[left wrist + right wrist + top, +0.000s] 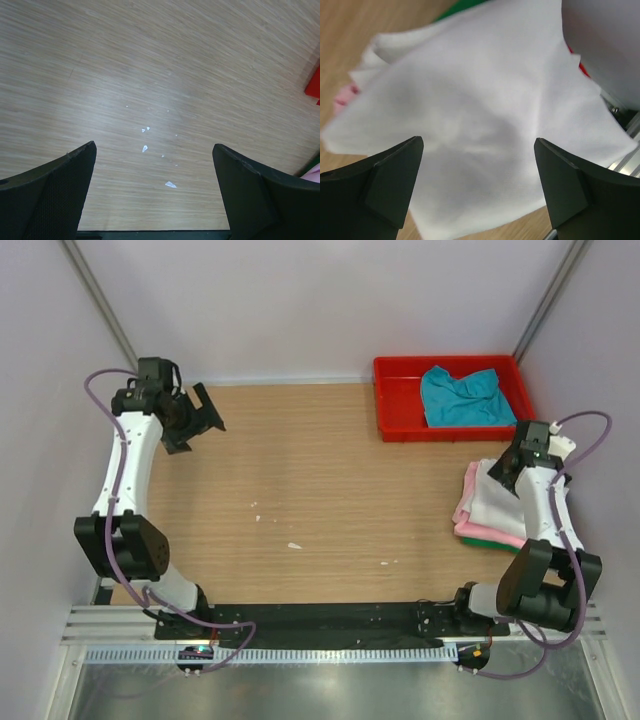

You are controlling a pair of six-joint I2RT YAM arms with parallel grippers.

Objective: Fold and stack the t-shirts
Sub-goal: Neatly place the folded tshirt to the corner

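Observation:
Three folded t-shirts are stacked at the table's right edge: white [492,502] on top, pink [464,510] under it, green [488,539] at the bottom. A teal t-shirt [460,395] lies crumpled in the red tray [397,400]. My right gripper [506,471] hovers open just above the white shirt [470,90]. Nothing sits between its fingers [478,141]. Pink [342,97] and green [460,7] edges peek out beside the white cloth. My left gripper [200,415] hangs open and empty over bare wood at the far left [154,146].
The red tray stands at the back right corner, against the wall. Small white flecks [144,148] dot the wooden table [300,470]. The right wall and a metal rail [627,150] lie close to the stack. A red tray corner [314,85] shows in the left wrist view.

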